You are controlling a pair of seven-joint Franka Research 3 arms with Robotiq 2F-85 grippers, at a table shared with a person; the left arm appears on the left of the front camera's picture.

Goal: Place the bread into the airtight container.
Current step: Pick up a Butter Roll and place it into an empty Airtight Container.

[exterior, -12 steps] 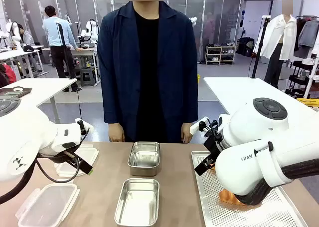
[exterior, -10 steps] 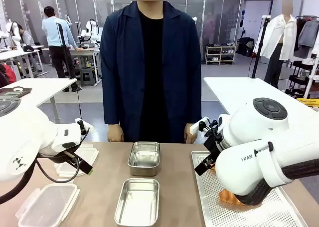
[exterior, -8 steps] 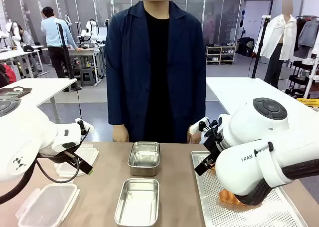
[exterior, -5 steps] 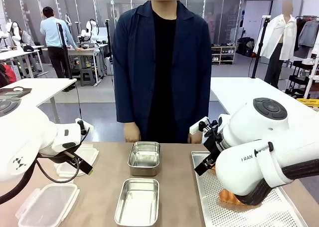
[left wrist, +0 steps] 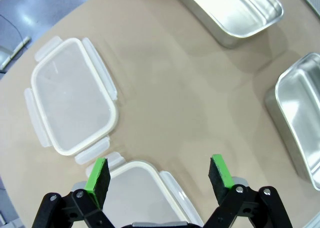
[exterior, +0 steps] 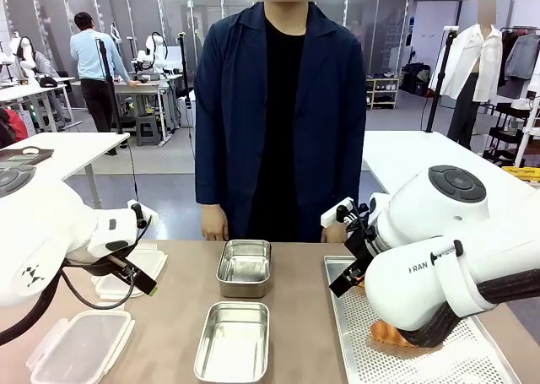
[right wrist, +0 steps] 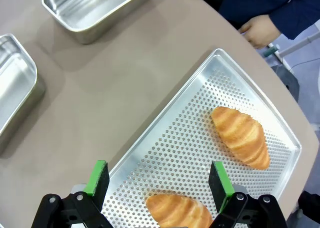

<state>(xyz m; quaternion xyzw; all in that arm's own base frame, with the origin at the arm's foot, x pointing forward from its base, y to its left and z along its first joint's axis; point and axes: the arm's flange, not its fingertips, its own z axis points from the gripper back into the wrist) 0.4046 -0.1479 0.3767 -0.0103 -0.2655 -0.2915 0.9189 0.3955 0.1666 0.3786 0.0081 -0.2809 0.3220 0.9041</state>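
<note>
Two croissants, the bread, lie on a perforated metal tray [right wrist: 175, 143]: one [right wrist: 241, 136] toward its far side, one [right wrist: 177, 210] just beyond my right gripper [right wrist: 159, 178], which hangs open and empty above the tray. In the front view a bit of bread [exterior: 386, 332] peeks out under the right arm, whose gripper [exterior: 342, 283] is over the tray's left end. Two white clip-on container lids sit at the left: one [left wrist: 70, 102] farther off, one [left wrist: 135, 193] directly under my open, empty left gripper [left wrist: 159, 174]. The front view shows that gripper [exterior: 145, 281] above the lids [exterior: 80, 346].
Two empty steel airtight containers stand in the table's middle, one far [exterior: 245, 266] and one near [exterior: 234, 340]. A person in a dark coat stands at the far edge, hands [exterior: 215, 224] hanging at table height. One hand [right wrist: 260, 30] is just past the tray's far corner.
The person has stepped to the picture's right along the far edge. Both arms and every object on the table stay where they were.
</note>
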